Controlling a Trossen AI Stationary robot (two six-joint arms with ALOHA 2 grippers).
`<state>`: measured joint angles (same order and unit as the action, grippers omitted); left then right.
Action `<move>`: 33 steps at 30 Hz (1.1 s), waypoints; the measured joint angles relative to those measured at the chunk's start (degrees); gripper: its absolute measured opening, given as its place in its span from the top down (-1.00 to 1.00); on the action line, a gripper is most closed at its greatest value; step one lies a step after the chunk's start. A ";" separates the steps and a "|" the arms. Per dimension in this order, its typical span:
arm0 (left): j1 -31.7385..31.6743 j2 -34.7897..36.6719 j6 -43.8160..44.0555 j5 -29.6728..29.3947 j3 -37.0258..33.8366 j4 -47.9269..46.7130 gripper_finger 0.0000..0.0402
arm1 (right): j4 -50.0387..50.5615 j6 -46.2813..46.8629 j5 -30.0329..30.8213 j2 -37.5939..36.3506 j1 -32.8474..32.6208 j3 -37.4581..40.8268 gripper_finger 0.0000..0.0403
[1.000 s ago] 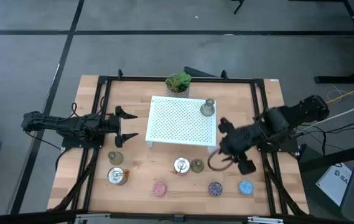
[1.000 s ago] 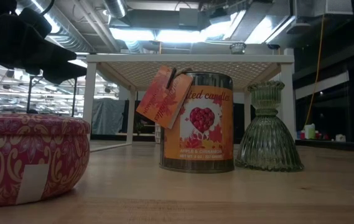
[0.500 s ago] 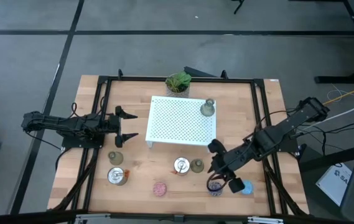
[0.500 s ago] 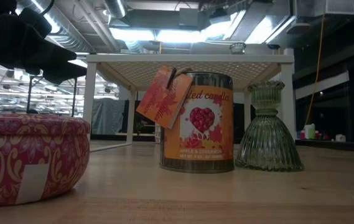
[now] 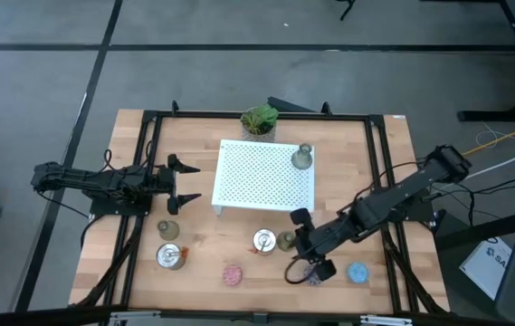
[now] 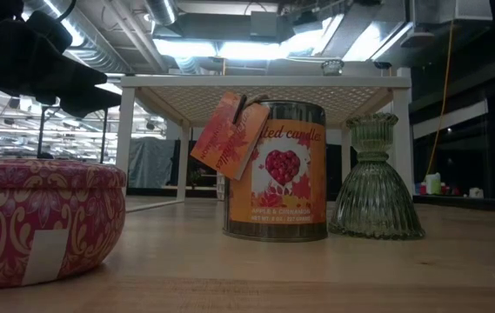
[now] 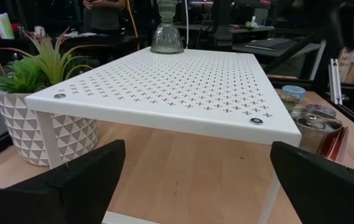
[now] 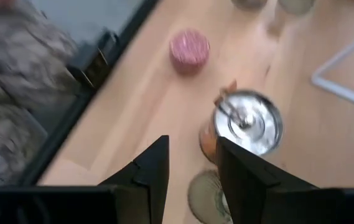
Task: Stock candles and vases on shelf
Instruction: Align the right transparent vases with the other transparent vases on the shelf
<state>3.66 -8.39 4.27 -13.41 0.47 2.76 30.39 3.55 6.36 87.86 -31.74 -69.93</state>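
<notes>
The white perforated shelf [image 5: 266, 177] stands mid-table on its legs. One olive vase [image 5: 302, 157] stands on its far right corner and also shows in the left wrist view [image 7: 166, 34]. On the wood near it stand a silver tin candle [image 5: 264, 241] and a vase [image 5: 286, 241]. Along the near edge are a second tin [image 5: 171, 256], a pink candle [image 5: 232, 274], a dark blue candle [image 5: 313, 273] and a light blue candle [image 5: 357, 272]. A third vase [image 5: 168, 230] stands at the left. My right gripper [image 5: 300, 252] hovers above the vase [image 8: 208, 193] beside the tin [image 8: 248, 124], fingers a little apart, empty. My left gripper [image 5: 187, 181] waits open left of the shelf.
A potted plant [image 5: 259, 119] stands behind the shelf's far edge. A black frame [image 5: 148, 163] runs along the table's sides. My right arm [image 5: 393, 195] reaches slantwise over the table's right half. A person [image 7: 105, 12] stands in the room beyond.
My right gripper has gone from beside the shelf's right near corner toward the table's near edge and leftward. It now hangs over the vase beside the tin and partly covers the dark blue candle. No object has moved.
</notes>
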 joint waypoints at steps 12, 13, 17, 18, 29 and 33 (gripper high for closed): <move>-0.01 -0.01 0.00 0.00 0.01 0.00 -0.99 | 3.72 0.48 1.56 7.97 2.51 0.00 0.33; -0.01 -0.02 0.00 0.00 0.00 0.00 -0.99 | 4.00 0.48 1.56 8.49 2.51 0.00 0.33; 0.00 -0.01 0.00 0.00 0.01 0.00 -0.99 | 5.16 0.50 2.44 10.23 2.55 0.00 0.36; 0.00 -0.02 0.00 0.00 0.00 0.00 -0.99 | 5.54 0.50 2.83 10.40 2.53 0.00 0.37; 0.00 0.00 0.00 0.00 0.00 0.00 -0.99 | 8.66 0.73 4.06 10.64 2.80 0.00 0.41; 0.00 -0.02 0.00 0.00 0.00 0.00 -0.99 | 8.66 1.96 4.14 10.73 2.82 -0.01 0.41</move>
<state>3.66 -8.40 4.27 -13.41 0.47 2.76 39.05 5.51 10.50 98.59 -28.93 -69.95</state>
